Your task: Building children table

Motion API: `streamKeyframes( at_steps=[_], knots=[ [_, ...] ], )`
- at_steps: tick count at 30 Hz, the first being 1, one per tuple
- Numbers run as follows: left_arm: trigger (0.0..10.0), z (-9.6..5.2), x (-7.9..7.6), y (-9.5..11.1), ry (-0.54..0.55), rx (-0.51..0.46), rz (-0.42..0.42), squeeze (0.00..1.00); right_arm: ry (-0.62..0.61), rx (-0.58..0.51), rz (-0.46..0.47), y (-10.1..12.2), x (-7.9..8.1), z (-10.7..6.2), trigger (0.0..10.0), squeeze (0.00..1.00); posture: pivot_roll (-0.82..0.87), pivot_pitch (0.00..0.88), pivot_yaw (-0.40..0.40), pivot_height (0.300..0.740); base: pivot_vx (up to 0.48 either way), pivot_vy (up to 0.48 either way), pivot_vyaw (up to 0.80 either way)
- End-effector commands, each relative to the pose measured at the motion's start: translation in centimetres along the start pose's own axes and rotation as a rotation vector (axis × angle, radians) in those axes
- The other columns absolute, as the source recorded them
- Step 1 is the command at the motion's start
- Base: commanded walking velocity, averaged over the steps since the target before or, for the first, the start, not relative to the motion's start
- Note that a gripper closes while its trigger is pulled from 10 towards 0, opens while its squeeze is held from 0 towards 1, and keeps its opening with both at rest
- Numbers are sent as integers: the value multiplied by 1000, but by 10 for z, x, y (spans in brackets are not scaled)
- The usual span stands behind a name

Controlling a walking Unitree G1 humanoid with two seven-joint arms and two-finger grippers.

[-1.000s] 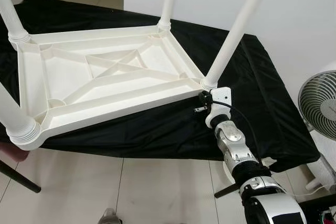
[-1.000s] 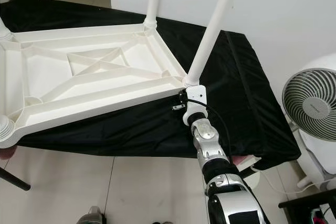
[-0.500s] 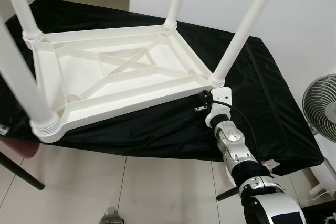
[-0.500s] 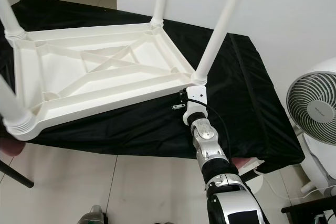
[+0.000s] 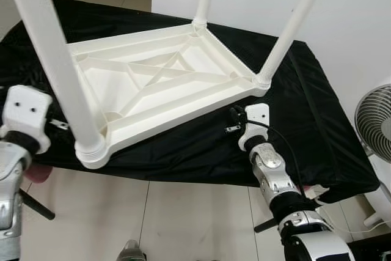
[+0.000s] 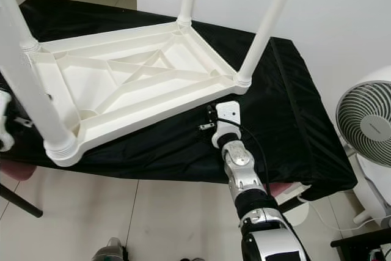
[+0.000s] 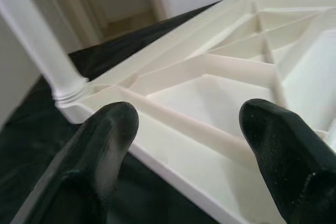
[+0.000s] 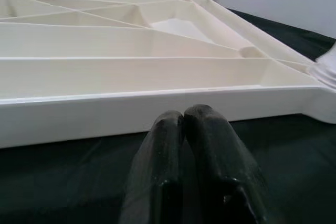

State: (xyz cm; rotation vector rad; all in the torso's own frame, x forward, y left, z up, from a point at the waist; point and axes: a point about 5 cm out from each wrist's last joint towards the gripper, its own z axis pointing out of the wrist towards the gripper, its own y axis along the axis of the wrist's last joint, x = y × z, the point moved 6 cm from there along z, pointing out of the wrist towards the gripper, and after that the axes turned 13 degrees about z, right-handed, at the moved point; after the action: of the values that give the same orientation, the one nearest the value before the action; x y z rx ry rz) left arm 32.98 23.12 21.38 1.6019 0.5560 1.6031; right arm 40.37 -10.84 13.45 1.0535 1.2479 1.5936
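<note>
A white plastic children's table (image 5: 159, 84) lies upside down on a black cloth (image 5: 293, 132), several round legs standing up. The nearest leg (image 5: 58, 65) rises at the front left corner, another leg (image 5: 287, 35) at the right corner. My right gripper (image 8: 182, 124) is shut with nothing in it, low over the cloth, pointing at the table's front rim (image 8: 157, 108) a little short of it. My left gripper (image 7: 189, 124) is open at the table's left side, its fingers (image 7: 107, 129) spread before the left rim, touching nothing.
A white fan (image 6: 363, 123) stands on the floor at the right. The white wall runs close behind the cloth-covered surface. A dark chair leg (image 5: 33, 203) and a pinkish seat (image 5: 33, 172) sit below the left front edge, over tiled floor.
The upturned table has slid and turned to the right on the cloth, its right corner moving away from my right gripper. My left arm has come up into view at the left.
</note>
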Motion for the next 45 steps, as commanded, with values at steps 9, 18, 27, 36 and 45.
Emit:
streamKeyframes(
  at_steps=[9, 18, 27, 36, 45],
  knots=[
    [10000, 21, -58, 28, -166, -101, -61, 0, 243, -5, 38, 1, 36, -14, 10000, 0, 284, 82, -99, 740, 0, 0, 0],
    [10000, 31, -102, 57, -323, -208, -93, 0, 543, 121, 47, -10, 68, -40, 10000, 0, 250, 80, -98, 740, 0, 0, 0],
    [10000, 41, -133, 74, -398, -259, -121, 0, 739, 166, 77, 1, 87, -60, 10000, 471, 210, 76, -96, 740, 0, 0, 0],
    [10000, 52, -123, 50, -374, -192, -100, 0, 903, 211, 88, 18, 91, -80, 10000, 1000, 212, 73, -98, 740, 0, 0, 0],
    [10000, 53, -95, 20, -343, -112, -20, 0, 1083, 245, 47, 35, 104, -93, 10000, 1000, 237, 96, -110, 740, 0, 0, 0]
  ],
)
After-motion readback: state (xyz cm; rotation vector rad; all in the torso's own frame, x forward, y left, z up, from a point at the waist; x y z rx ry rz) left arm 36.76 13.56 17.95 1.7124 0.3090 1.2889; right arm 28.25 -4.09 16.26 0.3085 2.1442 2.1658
